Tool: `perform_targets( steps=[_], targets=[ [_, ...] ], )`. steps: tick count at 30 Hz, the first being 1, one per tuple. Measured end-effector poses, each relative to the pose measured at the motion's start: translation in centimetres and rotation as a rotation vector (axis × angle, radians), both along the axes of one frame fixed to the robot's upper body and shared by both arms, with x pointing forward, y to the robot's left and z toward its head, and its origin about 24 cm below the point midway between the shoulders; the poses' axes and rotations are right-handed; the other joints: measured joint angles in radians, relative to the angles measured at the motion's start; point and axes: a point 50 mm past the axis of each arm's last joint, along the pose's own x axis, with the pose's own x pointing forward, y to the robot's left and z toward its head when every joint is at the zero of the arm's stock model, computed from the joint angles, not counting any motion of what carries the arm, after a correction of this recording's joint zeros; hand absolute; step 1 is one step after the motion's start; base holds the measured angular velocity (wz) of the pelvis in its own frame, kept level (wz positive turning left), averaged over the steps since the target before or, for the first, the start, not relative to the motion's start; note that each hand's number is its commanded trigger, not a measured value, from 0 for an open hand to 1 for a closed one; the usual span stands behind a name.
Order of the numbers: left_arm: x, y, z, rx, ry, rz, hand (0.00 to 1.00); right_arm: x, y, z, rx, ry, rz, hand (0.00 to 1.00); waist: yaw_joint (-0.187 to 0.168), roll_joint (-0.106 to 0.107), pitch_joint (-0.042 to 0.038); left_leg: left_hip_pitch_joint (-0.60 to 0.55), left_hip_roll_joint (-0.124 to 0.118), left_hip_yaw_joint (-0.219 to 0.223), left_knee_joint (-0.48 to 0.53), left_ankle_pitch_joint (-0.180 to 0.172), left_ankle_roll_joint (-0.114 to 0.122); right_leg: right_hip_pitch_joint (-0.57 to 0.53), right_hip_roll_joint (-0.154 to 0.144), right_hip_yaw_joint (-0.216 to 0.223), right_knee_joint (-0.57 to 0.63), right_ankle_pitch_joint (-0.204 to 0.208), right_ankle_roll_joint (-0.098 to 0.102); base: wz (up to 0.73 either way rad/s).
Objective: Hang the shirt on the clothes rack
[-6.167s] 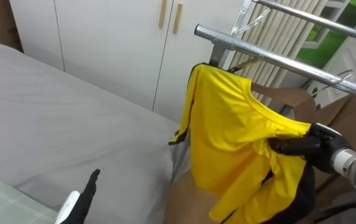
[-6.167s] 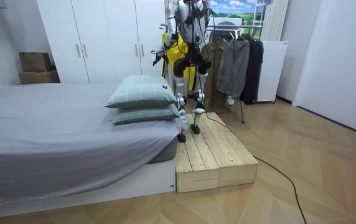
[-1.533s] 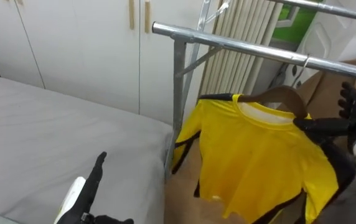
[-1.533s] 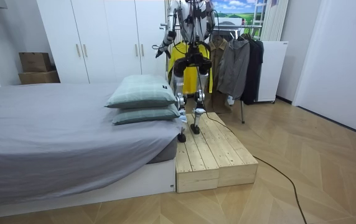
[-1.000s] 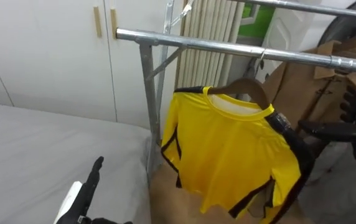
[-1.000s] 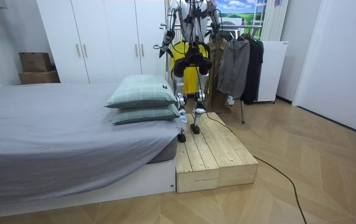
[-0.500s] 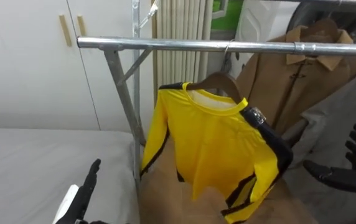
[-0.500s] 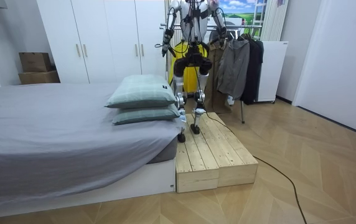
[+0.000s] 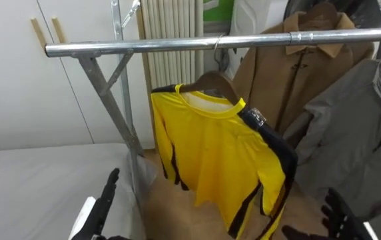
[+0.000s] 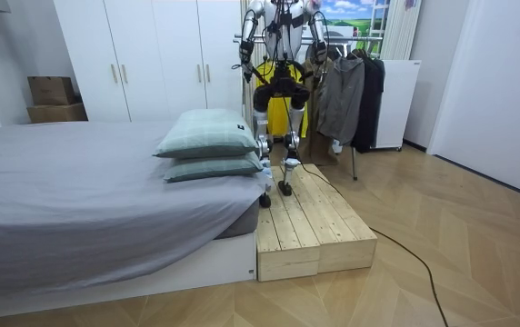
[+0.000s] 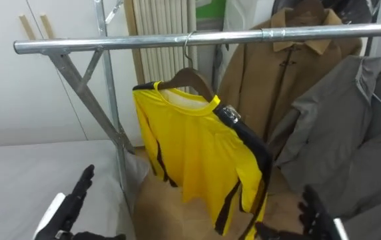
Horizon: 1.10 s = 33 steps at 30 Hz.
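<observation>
We've got a yellow shirt (image 9: 217,153) with black trim, a tan coat (image 9: 304,73), a grey jacket (image 9: 357,133) and a silver rail (image 9: 177,45).

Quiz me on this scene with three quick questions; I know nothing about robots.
1. True or false: the yellow shirt hangs on a hanger from the metal rail.
2. What hangs next to the shirt? A brown coat; B blue dress; C white towel.
3. Does the left robot hand or the right robot hand hold the shirt?
Key: 1 true; 2 A; 3 neither, both are open and to either side of it.
</observation>
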Motion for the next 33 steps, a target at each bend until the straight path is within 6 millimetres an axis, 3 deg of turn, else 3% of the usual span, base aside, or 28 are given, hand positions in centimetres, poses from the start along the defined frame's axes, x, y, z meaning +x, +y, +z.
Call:
perform_targets(
  steps=[6,19,23,28,33],
  targets=[
    [-0.3,-0.5,-0.8,-0.004,0.038,-0.018,0.00,-1.8,1.3,-2.1,0.030,0.105,0.041,0.00,-0.002,0.013,0.0039,-0.009,-0.002,-0.001,0.002,0.000,0.000,-0.004,0.000,0.006,0.001,0.000,0.001,-0.01],
    [0.7,-0.8,-0.2,-0.011,-0.003,-0.031,0.00,-0.6,1.6,-1.5,0.022,0.069,0.073,0.00,-0.002,0.018,0.0044,-0.018,-0.004,-0.003,0.002,0.000,0.001,-0.024,-0.003,0.003,0.021,-0.001,0.003,0.01],
    [0.6,-0.9,-0.7,-0.011,0.013,-0.030,0.00,-0.3,2.3,-1.3,-0.035,0.064,0.143,0.00,0.009,0.015,0.0060,-0.032,-0.011,-0.007,0.005,-0.002,0.002,-0.061,-0.014,-0.004,0.075,-0.019,0.002,0.03],
    [0.9,-1.9,-1.0,-0.003,0.024,-0.078,0.00,0.6,3.2,-1.0,-0.087,0.052,0.222,0.00,-0.002,0.002,0.0103,-0.051,-0.024,-0.064,0.037,-0.007,0.009,-0.067,-0.046,-0.057,0.121,-0.054,0.006,0.41],
    [0.9,-3.0,-1.2,-0.012,0.033,-0.120,0.00,1.0,4.0,-0.5,-0.087,0.024,0.261,0.00,-0.001,0.000,0.0102,-0.102,-0.037,-0.182,0.068,-0.006,0.010,-0.060,-0.080,-0.153,0.120,-0.065,0.008,0.63]
  ],
)
